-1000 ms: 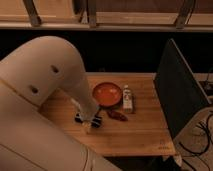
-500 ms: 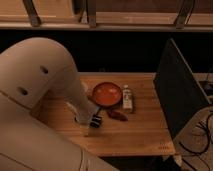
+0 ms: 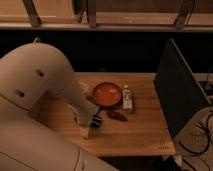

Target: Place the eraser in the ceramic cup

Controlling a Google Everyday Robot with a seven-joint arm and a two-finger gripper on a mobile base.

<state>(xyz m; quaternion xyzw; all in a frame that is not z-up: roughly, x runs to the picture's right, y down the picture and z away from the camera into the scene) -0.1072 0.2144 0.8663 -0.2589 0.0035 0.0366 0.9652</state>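
Camera view: pincer (image 3: 93, 121) sits low near the desk's (image 3: 145, 135) front edge, its grip impossible to tell; ceramic cup (image 3: 82, 88) stands straight beyond, toward the far edge

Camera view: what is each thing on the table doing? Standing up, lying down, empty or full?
orange bowl: upright, looks empty.
gripper: low at the table, front-left of the bowl.
ceramic cup: upright, left of the bowl, partly hidden by the arm.
white bottle: beside the bowl's right rim.
dark brown thing: lying flat in front of the bowl.
eraser: can't be made out.
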